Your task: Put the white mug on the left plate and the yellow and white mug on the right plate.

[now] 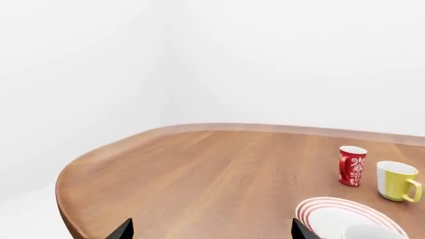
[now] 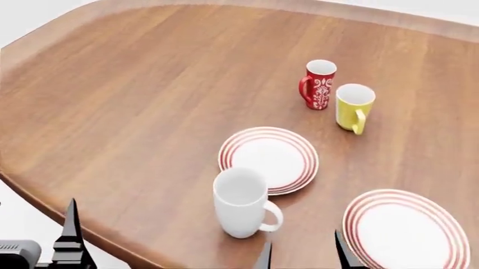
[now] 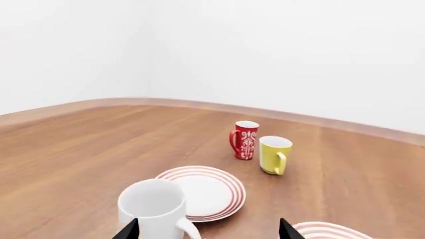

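Observation:
The white mug (image 2: 241, 204) stands upright on the table just off the near rim of the left plate (image 2: 268, 158), handle toward the right plate (image 2: 406, 228). Both plates are bare. The yellow and white mug (image 2: 353, 106) stands behind the plates, next to a red floral mug (image 2: 319, 84). My right gripper (image 2: 303, 259) is open and empty, low at the near edge, just right of the white mug; in the right wrist view (image 3: 209, 233) the white mug (image 3: 154, 206) sits close by one fingertip. My left gripper (image 1: 211, 234) is open and empty over the table's near left edge.
The wooden table (image 2: 150, 84) has a rounded near-left edge with a raised rim. The red floral mug (image 3: 244, 139) and the yellow and white mug (image 3: 275, 155) stand almost touching. Bare wood spreads left of the plates. White walls lie beyond the table.

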Controlling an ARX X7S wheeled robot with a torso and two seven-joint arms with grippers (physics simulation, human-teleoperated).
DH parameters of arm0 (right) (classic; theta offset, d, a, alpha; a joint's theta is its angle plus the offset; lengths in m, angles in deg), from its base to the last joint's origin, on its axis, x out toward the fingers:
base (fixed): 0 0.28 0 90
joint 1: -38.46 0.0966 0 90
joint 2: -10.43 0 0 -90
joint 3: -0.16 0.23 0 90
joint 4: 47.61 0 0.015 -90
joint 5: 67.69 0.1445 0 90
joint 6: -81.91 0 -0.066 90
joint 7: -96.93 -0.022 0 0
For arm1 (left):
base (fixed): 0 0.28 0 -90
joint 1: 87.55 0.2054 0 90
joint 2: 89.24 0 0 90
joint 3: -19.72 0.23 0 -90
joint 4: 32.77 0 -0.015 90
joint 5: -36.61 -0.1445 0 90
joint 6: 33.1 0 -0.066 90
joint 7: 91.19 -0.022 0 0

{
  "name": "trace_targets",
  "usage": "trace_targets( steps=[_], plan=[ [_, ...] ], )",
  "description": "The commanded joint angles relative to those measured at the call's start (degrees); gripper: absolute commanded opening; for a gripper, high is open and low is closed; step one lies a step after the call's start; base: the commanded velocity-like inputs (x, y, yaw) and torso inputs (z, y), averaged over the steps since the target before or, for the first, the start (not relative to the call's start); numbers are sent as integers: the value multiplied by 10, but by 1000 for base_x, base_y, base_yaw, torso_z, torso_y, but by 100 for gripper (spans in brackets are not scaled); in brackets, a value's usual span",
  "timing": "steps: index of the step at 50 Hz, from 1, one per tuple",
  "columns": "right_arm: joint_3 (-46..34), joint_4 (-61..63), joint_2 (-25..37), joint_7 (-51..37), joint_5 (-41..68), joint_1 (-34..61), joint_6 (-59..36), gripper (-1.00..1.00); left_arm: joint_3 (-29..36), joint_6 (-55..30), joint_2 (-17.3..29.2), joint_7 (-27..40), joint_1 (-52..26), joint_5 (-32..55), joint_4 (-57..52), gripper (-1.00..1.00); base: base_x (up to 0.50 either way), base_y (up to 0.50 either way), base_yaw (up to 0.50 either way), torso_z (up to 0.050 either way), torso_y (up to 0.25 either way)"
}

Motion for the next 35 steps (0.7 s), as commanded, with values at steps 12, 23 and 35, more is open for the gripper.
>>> trace_targets(
  steps=[12,23,35],
  plan=[
    [9,23,13,-20,7,-12,7,100,-17,-20,18,10,-30,40,-18,100,187,-464,0,0,0],
    [33,63,19,-47,19,-31,-22,100,-97,-66,14,57,-86,86,-15,100,137,-92,0,0,0],
    [37,87,31,-63,21,-55,-19,100,-124,-114,22,49,-49,157,-107,100,309,125,0,0,0]
  ],
)
